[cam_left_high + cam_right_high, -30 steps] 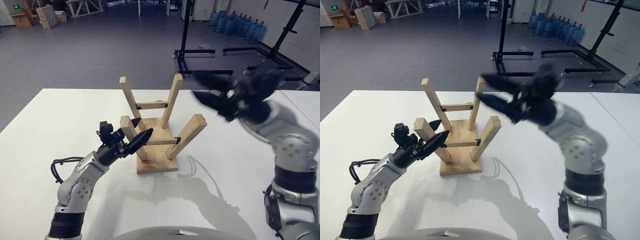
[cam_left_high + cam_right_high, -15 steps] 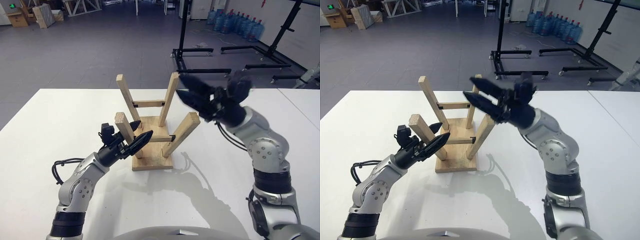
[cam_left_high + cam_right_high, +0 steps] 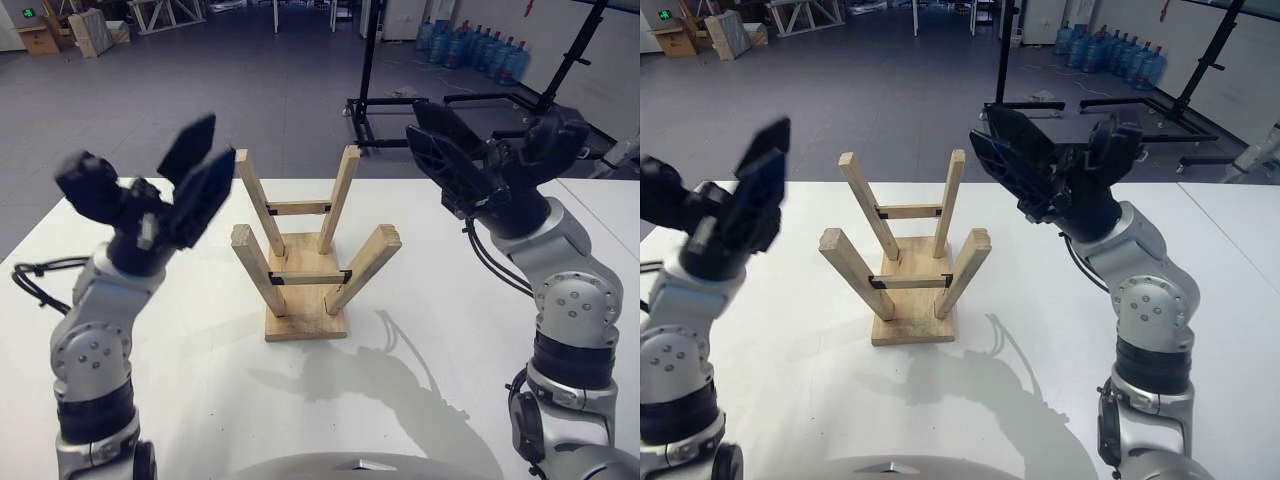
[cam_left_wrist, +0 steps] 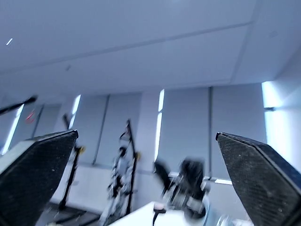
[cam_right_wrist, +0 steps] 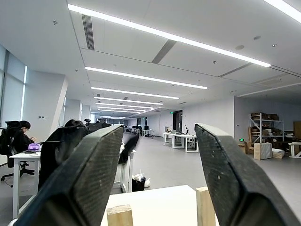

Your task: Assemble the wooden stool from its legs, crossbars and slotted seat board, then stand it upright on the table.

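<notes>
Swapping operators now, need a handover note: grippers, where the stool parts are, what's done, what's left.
Grippers: both open and empty. The left gripper is raised left of the stool, the right gripper raised to its right.
Stool: mid-table, upside down, with the seat board flat on the table, four legs pointing up and two crossbars joining them.
Done: it looks assembled.
Left: turn it over to stand on its legs.
</notes>
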Controlling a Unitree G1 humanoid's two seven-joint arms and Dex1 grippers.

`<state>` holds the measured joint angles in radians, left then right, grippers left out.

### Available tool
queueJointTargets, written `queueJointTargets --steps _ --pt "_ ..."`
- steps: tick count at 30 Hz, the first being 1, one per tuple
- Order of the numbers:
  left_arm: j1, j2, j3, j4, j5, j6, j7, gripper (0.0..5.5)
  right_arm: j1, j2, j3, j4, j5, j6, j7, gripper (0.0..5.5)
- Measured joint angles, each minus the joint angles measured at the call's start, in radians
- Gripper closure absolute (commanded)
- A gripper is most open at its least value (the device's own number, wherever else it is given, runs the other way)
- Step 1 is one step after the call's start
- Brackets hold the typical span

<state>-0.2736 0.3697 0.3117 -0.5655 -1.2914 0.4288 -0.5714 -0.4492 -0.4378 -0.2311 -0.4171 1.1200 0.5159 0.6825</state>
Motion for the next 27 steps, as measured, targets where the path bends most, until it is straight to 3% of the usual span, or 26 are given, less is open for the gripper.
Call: queueJointTargets --steps 6,10,15,27 --pt "-0.223 0.078 -0.138 0.024 0.016 0.122 0.126 0.10 0.008 0.005 0.047 -0.005 -0.042 -0.001 0.022 2.73" --pt "-0.092 0.152 -0.288 0.092 0.197 0.193 0.065 0.10 0.045 -0.052 0.108 0.002 -0.106 0.037 0.065 2.73" --pt "-0.030 0.139 -0.318 0.102 0.264 0.096 -0.036 0.10 0.089 -0.118 0.230 0.062 -0.253 0.073 0.133 2.73" --pt "-0.099 0.051 -0.345 0.136 0.318 0.101 0.048 0.10 0.092 -0.116 0.241 0.098 -0.316 0.088 0.160 2.73"
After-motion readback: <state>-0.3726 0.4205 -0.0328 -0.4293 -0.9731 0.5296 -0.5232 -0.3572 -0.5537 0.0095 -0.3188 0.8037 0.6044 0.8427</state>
